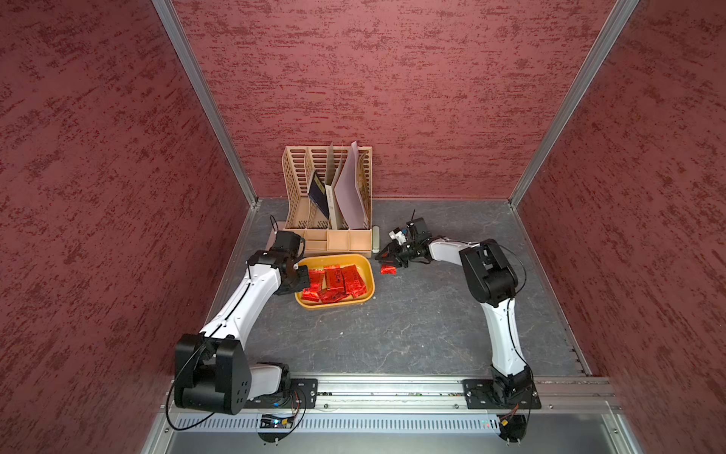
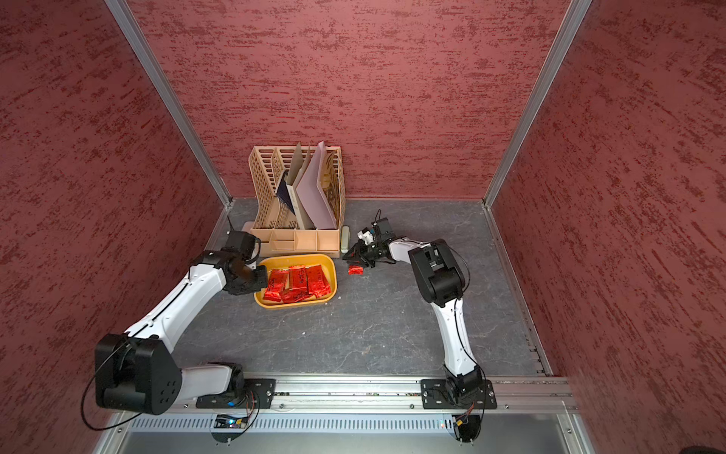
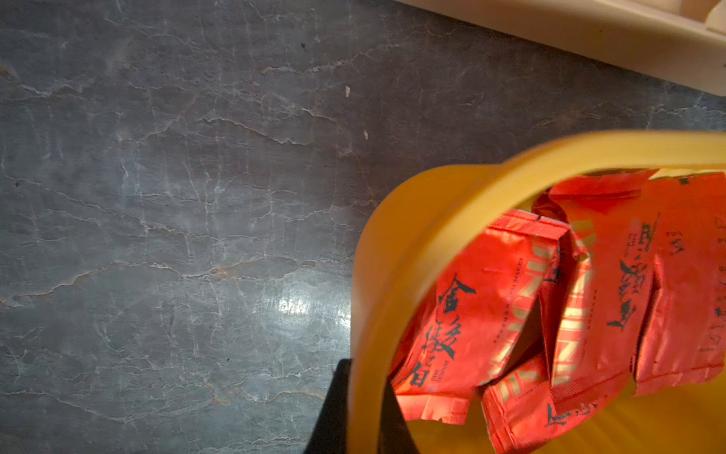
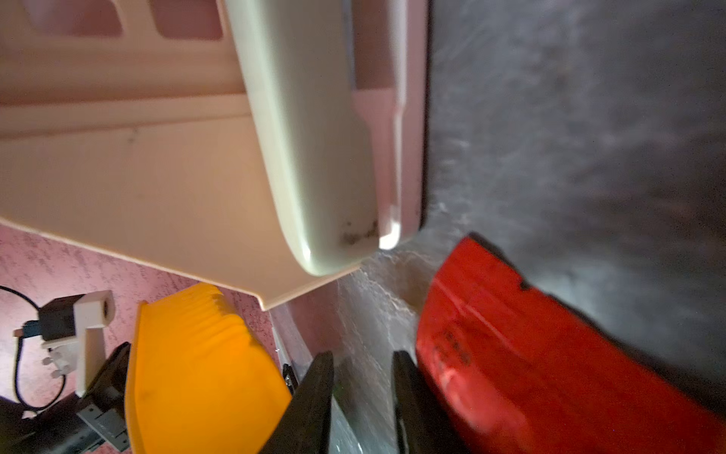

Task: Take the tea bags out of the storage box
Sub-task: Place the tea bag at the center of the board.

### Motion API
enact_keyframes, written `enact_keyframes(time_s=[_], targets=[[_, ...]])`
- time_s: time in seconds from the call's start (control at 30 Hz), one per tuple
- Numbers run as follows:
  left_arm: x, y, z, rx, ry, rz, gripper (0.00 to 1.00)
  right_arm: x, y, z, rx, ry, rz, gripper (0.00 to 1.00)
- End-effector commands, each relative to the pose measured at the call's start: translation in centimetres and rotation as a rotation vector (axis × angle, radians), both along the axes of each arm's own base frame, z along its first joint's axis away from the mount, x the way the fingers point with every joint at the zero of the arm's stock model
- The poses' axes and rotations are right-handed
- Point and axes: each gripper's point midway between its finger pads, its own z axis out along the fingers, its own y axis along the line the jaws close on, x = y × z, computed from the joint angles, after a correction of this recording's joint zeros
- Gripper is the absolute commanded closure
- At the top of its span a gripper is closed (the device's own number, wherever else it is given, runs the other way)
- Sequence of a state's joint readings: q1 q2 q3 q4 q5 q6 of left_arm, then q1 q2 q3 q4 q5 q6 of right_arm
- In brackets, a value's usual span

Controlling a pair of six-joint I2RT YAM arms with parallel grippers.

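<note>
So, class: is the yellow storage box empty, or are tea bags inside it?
Not empty. Several red foil tea bags lie inside the storage box; one tea bag sits outside it on the table.

Top views: high above base rail [image 1: 393, 387], tilted down and forward; both take in whole table [image 1: 412, 338], box [image 1: 334, 305], back wall [image 1: 393, 98], nearly same framing. Left wrist: very near, looks down on box rim. Right wrist: low, blurred, seemingly along table; box shared with left wrist.
</note>
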State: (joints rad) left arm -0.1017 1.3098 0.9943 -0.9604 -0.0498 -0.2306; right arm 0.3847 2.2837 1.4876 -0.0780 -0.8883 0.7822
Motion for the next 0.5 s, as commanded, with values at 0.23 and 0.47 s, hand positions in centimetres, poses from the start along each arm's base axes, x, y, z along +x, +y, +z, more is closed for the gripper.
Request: enact_keyframes(time_s=[0.23, 0.47], targets=[[0.6, -0.4, 0.1, -0.024, -0.016, -0.004, 1.0, 0.0, -0.8, 2.4, 0.06, -0.01, -0.028, 0.63], [0.5, -0.5, 0.1, -0.028, -0.017, -0.007, 1.0, -0.3, -0.9, 10.6, 0.127, -0.143, -0.025, 0.58]])
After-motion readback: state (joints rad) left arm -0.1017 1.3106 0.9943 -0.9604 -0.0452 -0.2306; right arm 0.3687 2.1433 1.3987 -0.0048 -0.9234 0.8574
